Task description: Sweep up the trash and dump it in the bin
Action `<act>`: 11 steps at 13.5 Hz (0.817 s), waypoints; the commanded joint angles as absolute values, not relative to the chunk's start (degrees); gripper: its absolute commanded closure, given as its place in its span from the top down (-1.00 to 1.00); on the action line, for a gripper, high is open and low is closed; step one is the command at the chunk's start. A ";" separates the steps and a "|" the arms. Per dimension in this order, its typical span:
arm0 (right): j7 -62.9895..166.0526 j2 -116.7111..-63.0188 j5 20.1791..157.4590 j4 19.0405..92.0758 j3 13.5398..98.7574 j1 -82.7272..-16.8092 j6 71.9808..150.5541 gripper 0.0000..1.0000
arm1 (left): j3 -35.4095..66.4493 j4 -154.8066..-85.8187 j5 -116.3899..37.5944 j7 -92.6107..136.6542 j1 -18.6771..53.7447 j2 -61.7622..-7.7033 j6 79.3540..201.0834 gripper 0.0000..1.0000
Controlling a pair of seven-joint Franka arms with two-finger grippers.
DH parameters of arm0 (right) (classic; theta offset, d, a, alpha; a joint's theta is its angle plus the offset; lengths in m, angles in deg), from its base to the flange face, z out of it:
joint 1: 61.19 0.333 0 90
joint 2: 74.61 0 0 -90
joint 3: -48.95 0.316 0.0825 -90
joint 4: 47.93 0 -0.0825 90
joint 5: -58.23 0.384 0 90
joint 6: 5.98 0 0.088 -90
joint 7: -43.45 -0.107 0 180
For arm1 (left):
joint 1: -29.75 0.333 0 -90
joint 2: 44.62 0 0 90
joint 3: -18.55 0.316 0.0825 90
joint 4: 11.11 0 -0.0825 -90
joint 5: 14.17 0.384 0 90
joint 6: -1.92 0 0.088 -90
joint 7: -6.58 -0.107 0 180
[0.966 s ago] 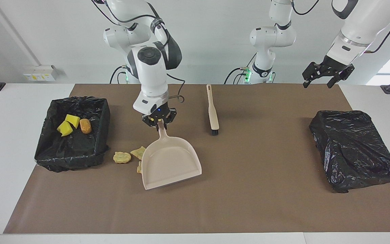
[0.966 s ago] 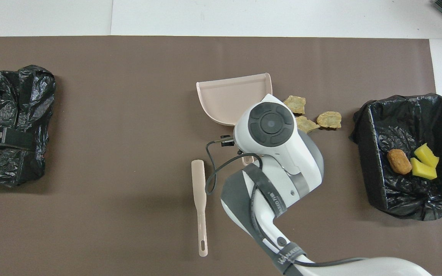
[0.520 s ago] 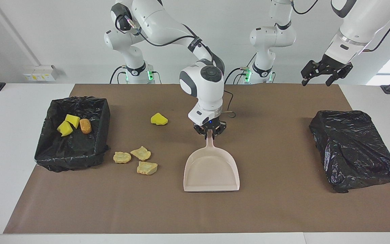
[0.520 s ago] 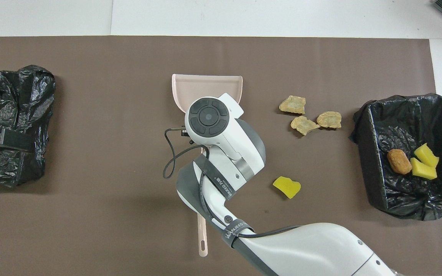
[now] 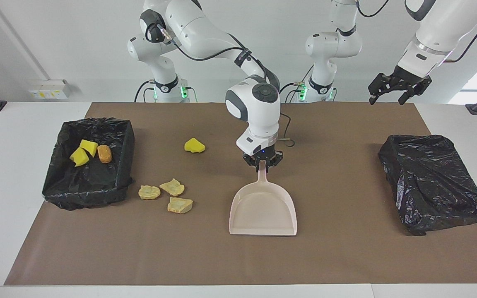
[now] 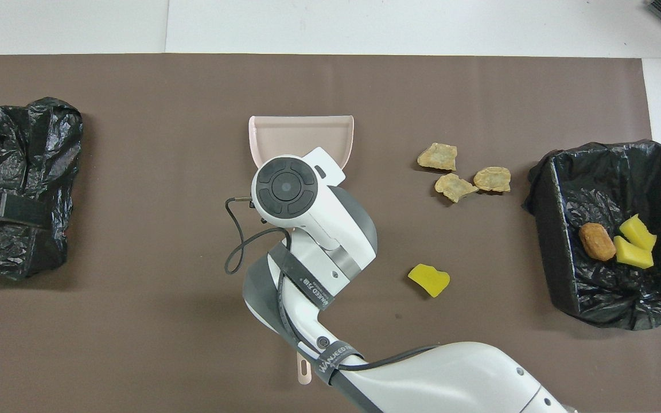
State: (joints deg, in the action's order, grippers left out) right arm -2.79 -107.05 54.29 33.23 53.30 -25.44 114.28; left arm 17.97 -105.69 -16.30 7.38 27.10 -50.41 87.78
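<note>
1. Seven trash pieces in total: two yellow wedges (image 5: 83, 151) and one orange-brown nugget (image 5: 104, 153) lie inside the open bin (image 5: 126, 140); three tan lumps (image 5: 166, 195) and one yellow wedge (image 5: 194, 145) lie on the desk (image 5: 346, 256).
2. Dustpan (image 5: 263, 211) lies flat, mouth pointing away from the robots, well apart from the lumps; judged parked for a later sweep.
3. Right gripper (image 5: 263, 162): at the dustpan handle; whether the jaws pinch it cannot be told.
4. Left gripper (image 5: 399, 88): waits raised, jaws spread, holding nothing.
5. Brush handle tip (image 6: 304, 371) shows under the right arm.
</note>
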 commanded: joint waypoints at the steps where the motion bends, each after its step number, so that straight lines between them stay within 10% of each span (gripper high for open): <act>1: -5.51 -100.65 54.18 40.28 53.69 -24.38 113.82 1.00 | 17.93 -106.04 -15.93 8.07 26.77 -51.21 87.27 1.00; 11: -9.29 -82.62 60.31 71.48 54.05 -15.59 122.41 1.00 | 17.93 -107.35 -15.93 7.90 27.29 -51.65 88.06 1.00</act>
State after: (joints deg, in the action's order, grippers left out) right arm -8.21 -87.37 56.72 63.31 53.84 -16.26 117.74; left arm 17.98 -105.98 -16.30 7.38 27.10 -50.45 87.76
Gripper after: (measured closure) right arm 0.000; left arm 0.000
